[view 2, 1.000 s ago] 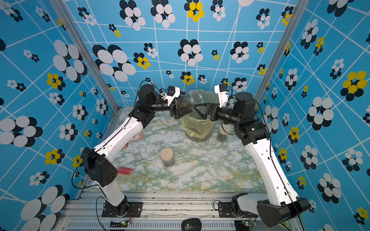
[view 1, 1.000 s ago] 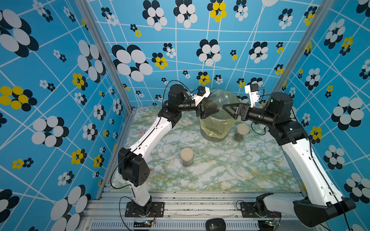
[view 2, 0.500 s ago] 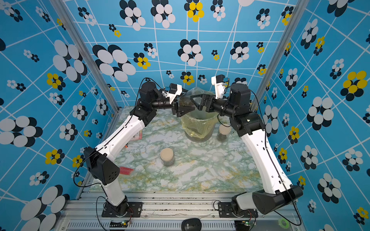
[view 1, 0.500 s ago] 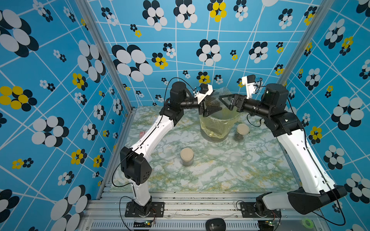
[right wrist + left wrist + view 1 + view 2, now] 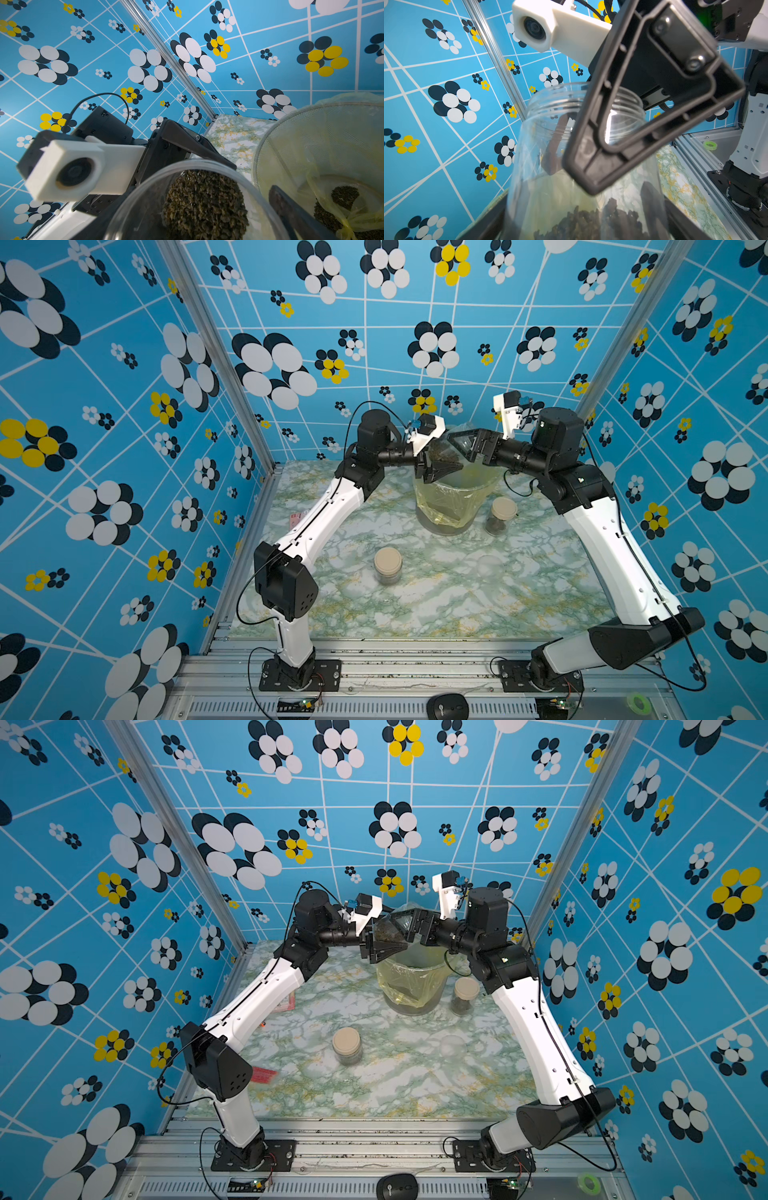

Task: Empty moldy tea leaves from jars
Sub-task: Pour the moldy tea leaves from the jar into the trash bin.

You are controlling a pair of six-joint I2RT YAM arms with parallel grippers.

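My left gripper (image 5: 444, 460) (image 5: 388, 942) is shut on an open clear jar (image 5: 441, 450) (image 5: 550, 187), held tilted above the bin (image 5: 453, 506). Moldy tea leaves (image 5: 591, 224) (image 5: 203, 203) lie dark inside it. My right gripper (image 5: 457, 448) (image 5: 203, 228) is open, with one finger (image 5: 643, 104) on each side of the jar's mouth; whether they touch it I cannot tell. Two more jars with beige lids stand on the table, one in the middle (image 5: 387, 566) (image 5: 347, 1046), one right of the bin (image 5: 500, 514) (image 5: 464, 994).
The mesh bin (image 5: 291, 116) is lined with a yellow bag and has tea leaves (image 5: 342, 195) at its bottom. A translucent lid (image 5: 489, 566) lies on the marble table. A red packet (image 5: 286, 1000) lies at the left edge. The blue walls stand close behind.
The right gripper has moved left and up until its fingers straddle the held jar's mouth. The left gripper with the jar has hardly moved.
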